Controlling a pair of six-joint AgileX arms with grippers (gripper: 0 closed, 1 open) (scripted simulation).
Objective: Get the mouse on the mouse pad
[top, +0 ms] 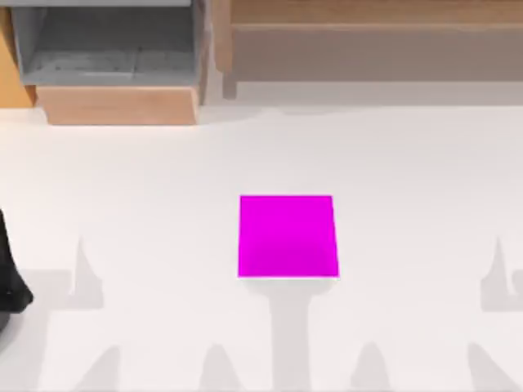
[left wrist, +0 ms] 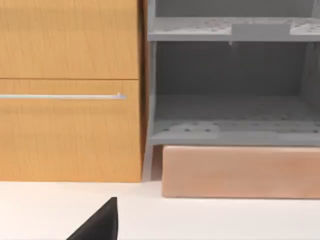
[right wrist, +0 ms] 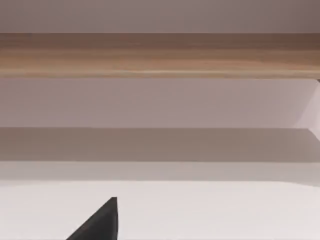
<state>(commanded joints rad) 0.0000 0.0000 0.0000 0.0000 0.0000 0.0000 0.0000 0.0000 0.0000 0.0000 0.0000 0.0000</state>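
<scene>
A: Where is the mouse pad?

B: It lies flat on the white tabletop, about midway between the top view's left and right sides. It is a plain magenta square, and its surface is bare.

A: And what stands beyond the pad?

B: Up and to the left of the pad, at the far edge of the tabletop, there is a grey open shelf unit on a light wooden base. Straight beyond the pad and off to its right runs a long wooden shelf with a pale recess beneath it.

A: What of the arms?

B: A dark part of the left arm shows at the left edge of the top view, well apart from the pad and a little nearer the camera than it. The left wrist view looks at the grey shelf unit, its wooden base and an orange wooden cabinet with a thin metal handle beside it; a black sliver of the left tool enters that picture. The right wrist view faces the long wooden shelf, and a like black sliver of the right tool shows there.

A: Are the tools open or closed?

B: I cannot tell for either one; too little of each is visible.
</scene>
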